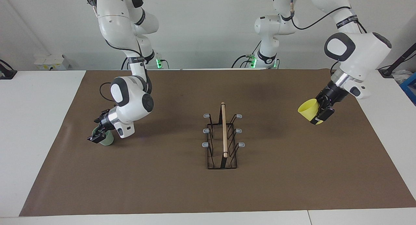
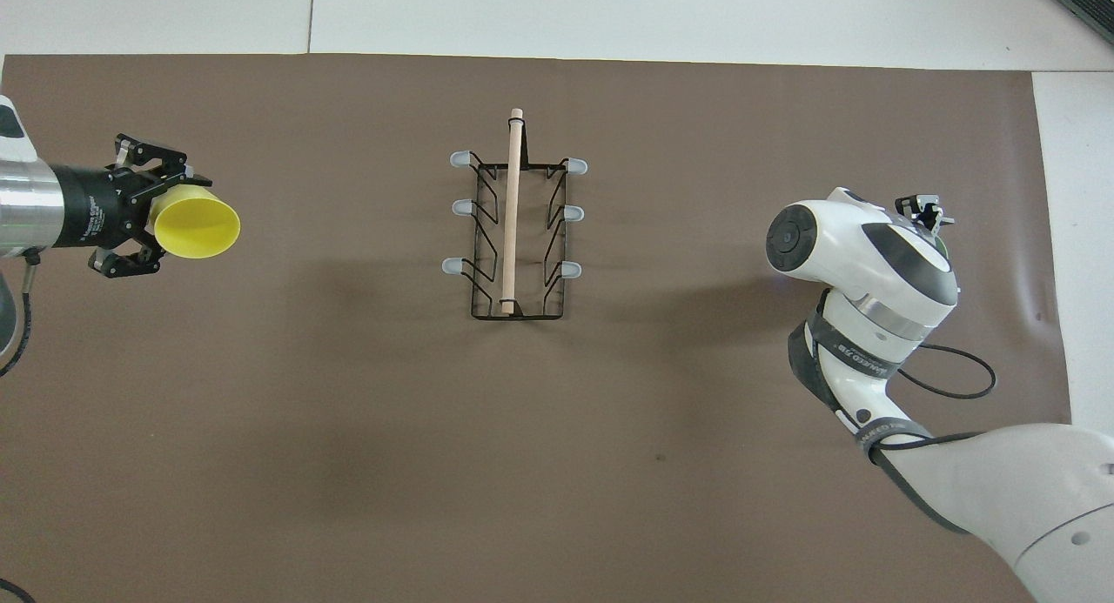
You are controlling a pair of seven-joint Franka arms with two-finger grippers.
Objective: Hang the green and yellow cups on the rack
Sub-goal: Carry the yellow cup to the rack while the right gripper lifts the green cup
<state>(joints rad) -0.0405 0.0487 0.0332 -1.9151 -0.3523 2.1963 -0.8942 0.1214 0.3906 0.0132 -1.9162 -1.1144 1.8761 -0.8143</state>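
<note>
The rack [image 1: 224,131] stands in the middle of the brown mat, with all its pegs bare; it also shows in the overhead view [image 2: 513,220]. My left gripper [image 1: 320,116] is shut on the yellow cup [image 1: 308,109] and holds it tilted on its side in the air over the mat, toward the left arm's end, with its mouth toward the rack. In the overhead view the gripper [image 2: 161,223] and the cup [image 2: 198,227] show the same. My right gripper [image 1: 96,138] is low at the rim of the green cup [image 1: 107,140], which stands upright on the mat toward the right arm's end. In the overhead view the right arm hides this cup, and only the gripper's top [image 2: 921,207] shows.
The brown mat [image 1: 162,186] covers most of the white table. A white box [image 1: 52,61] sits near the table's edge at the right arm's end. A blue object [image 1: 410,87] lies off the table at the left arm's end.
</note>
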